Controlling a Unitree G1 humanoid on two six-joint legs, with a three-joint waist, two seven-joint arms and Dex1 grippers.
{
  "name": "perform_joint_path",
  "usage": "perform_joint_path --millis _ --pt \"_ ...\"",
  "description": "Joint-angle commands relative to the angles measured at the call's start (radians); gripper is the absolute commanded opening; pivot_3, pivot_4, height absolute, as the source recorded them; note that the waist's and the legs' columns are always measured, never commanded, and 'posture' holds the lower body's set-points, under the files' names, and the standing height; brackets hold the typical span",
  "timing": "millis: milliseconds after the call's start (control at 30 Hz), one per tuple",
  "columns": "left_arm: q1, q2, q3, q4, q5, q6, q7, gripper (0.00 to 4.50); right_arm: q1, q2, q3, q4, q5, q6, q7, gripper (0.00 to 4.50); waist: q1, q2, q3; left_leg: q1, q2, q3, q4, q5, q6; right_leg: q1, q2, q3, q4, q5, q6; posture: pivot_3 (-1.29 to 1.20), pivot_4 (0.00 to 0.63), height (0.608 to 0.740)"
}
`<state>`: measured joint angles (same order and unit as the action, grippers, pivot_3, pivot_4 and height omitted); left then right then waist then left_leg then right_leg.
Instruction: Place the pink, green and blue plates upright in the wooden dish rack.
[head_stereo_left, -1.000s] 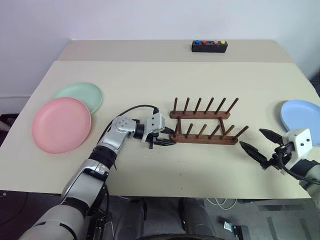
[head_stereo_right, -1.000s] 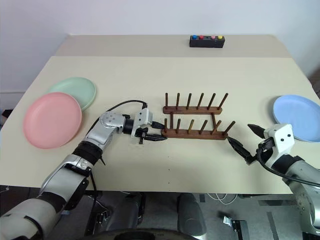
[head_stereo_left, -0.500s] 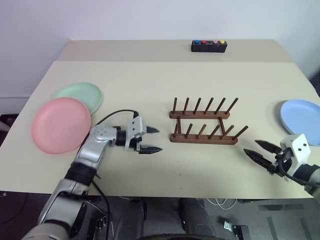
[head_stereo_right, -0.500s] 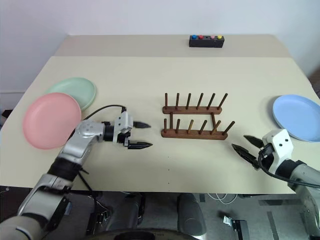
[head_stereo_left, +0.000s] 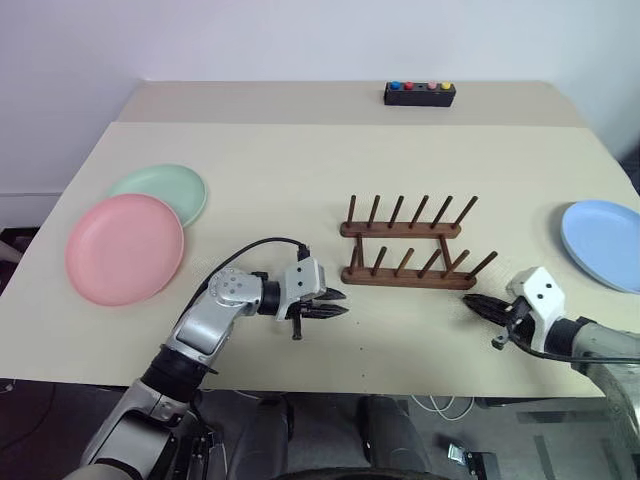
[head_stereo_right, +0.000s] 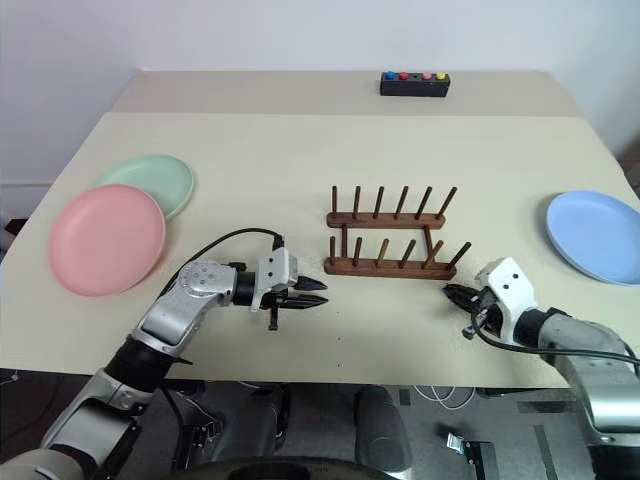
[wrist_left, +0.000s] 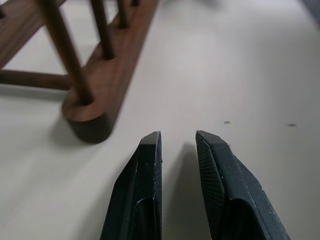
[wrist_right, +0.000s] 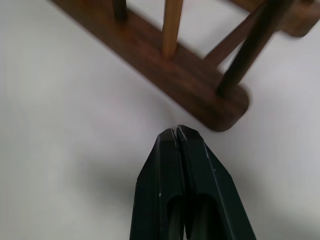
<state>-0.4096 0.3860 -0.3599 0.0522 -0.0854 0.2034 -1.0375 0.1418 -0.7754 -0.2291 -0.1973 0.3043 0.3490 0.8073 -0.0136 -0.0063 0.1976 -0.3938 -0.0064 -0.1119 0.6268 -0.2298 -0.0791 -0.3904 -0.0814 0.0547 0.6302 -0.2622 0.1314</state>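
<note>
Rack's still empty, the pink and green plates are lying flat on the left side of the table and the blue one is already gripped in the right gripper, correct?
Not quite. The right gripper is shut on nothing, near the end of the wooden dish rack, as the right wrist view shows. The blue plate lies flat on the table's right side, apart from it. The rest holds: the rack is empty, and the pink plate and green plate lie flat on the left.
</note>
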Motion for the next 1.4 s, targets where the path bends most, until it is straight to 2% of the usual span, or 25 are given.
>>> perform_joint_path --millis 33,267,667,1400 --pt "-0.034 -0.025 0.004 0.029 0.034 -0.036 0.060 1.08 -0.039 0.011 0.020 0.030 -0.034 -0.034 -0.020 0.03 0.000 0.000 0.000 0.000 0.000 0.000 0.000 0.000 0.000 0.000 0.000 0.000 0.000 0.000 0.000 0.00 0.150 0.734" --pt "-0.084 -0.087 0.023 0.146 0.097 -0.112 0.210 1.08 -0.114 0.036 0.089 0.126 -0.101 -0.110 -0.031 0.03 -0.002 -0.002 -0.001 0.001 0.000 0.000 0.001 0.000 0.000 0.001 0.000 0.000 0.000 0.001 0.001 0.00 0.150 0.734" --pt "-0.106 -0.105 0.031 0.208 0.111 -0.162 0.275 1.08 -0.234 0.071 0.114 0.295 -0.166 -0.218 -0.076 0.03 -0.002 -0.003 -0.002 0.002 0.000 0.000 0.001 0.000 0.000 0.002 0.000 0.000 0.001 0.002 0.002 0.00 0.150 0.734" --pt "-0.124 -0.126 0.060 0.270 0.122 -0.200 0.366 1.08 -0.258 0.083 0.117 0.325 -0.176 -0.253 -0.082 0.03 -0.002 -0.003 -0.002 0.002 0.000 0.000 0.001 0.000 0.000 0.002 0.000 0.000 0.001 0.002 0.003 0.00 0.150 0.734"
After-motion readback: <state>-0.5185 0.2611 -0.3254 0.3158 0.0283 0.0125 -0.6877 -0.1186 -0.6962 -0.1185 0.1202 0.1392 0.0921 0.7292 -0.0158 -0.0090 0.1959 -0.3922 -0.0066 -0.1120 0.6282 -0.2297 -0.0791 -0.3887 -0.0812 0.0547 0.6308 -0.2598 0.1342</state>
